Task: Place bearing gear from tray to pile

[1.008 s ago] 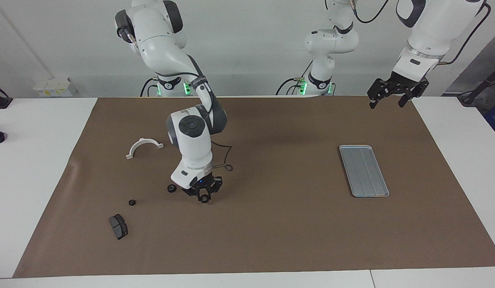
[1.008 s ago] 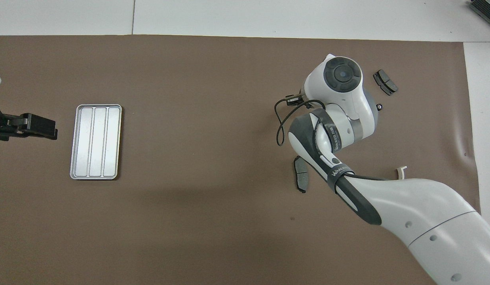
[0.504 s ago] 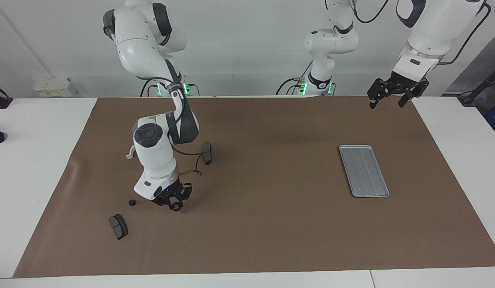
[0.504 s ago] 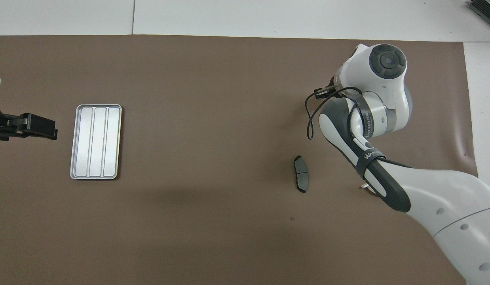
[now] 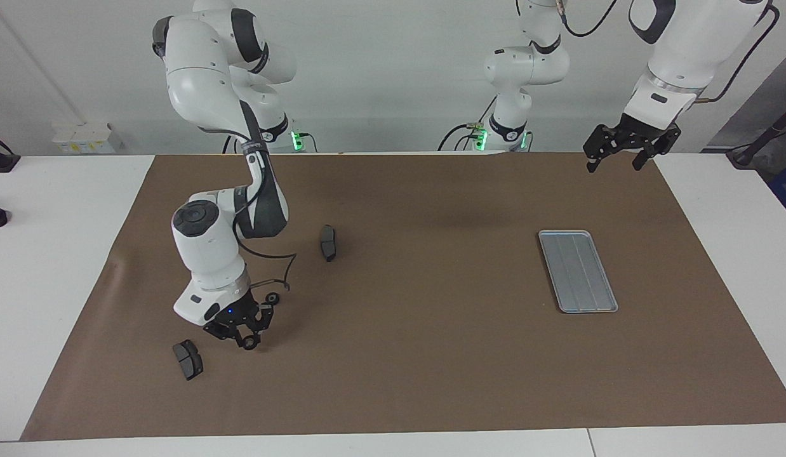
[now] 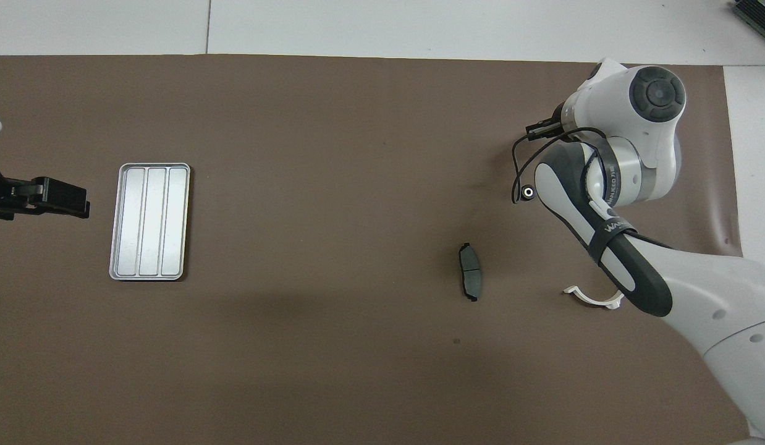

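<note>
Over the mat (image 5: 431, 355) at the right arm's end of the table (image 5: 69, 209), my right arm is carrying the gear (image 5: 248, 343) to the pile. Its end effector (image 5: 244, 335) hangs low, clamped on the small dark ring, just beside a brake pad (image 5: 188, 359) that lies farther from me than anything else in the scatter. The tray (image 5: 578, 271) sits bare, well apart, toward the left arm's end. My left end effector (image 5: 621, 151) waits there in the air with its fingers apart.

To do this step well, I judge I should come down until the gear nearly touches the mat, then part the fingers slowly so it does not roll. I should set it clear of the brake pad and of the other small ring (image 5: 273, 297) lying nearer to me, and lift straight up afterwards.

Compared with a second ago, my right arm has swung from the tray's side of the scatter toward the table's end. The second pad (image 5: 328, 242) now shows in the facing view, while the white bracket (image 6: 595, 299) is hidden there by my arm.
</note>
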`<state>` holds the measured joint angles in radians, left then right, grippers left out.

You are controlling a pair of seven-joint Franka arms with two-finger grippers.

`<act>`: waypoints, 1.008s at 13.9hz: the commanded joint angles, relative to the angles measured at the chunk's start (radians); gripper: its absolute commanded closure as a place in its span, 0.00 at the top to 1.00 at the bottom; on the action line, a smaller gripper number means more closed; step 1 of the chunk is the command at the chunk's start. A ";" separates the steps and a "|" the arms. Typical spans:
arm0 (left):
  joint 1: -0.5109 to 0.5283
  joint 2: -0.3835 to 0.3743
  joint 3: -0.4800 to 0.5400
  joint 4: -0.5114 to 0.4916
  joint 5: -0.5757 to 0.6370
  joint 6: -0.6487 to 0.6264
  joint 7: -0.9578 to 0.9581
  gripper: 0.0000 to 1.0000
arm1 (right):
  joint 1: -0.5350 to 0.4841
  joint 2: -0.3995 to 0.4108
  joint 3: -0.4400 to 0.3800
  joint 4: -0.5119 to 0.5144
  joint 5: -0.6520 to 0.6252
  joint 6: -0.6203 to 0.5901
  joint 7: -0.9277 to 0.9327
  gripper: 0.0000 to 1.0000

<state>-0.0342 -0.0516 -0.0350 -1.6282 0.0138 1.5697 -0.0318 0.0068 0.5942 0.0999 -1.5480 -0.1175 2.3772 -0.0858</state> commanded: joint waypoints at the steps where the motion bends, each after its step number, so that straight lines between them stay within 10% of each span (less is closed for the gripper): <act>1: 0.000 -0.024 0.004 -0.018 -0.009 -0.013 -0.002 1.00 | -0.019 0.010 0.020 0.011 0.015 0.010 -0.023 0.29; 4: 0.000 -0.024 0.004 -0.018 -0.009 -0.013 -0.002 1.00 | -0.021 0.007 0.020 0.052 0.009 -0.030 -0.025 0.49; 14: 0.000 -0.024 0.004 -0.018 -0.009 -0.013 -0.002 1.00 | -0.021 -0.155 0.012 0.215 0.025 -0.574 -0.019 0.50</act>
<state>-0.0342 -0.0516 -0.0350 -1.6282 0.0138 1.5696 -0.0318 0.0006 0.4946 0.0998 -1.3247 -0.1165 1.8787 -0.0858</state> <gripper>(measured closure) 0.000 0.502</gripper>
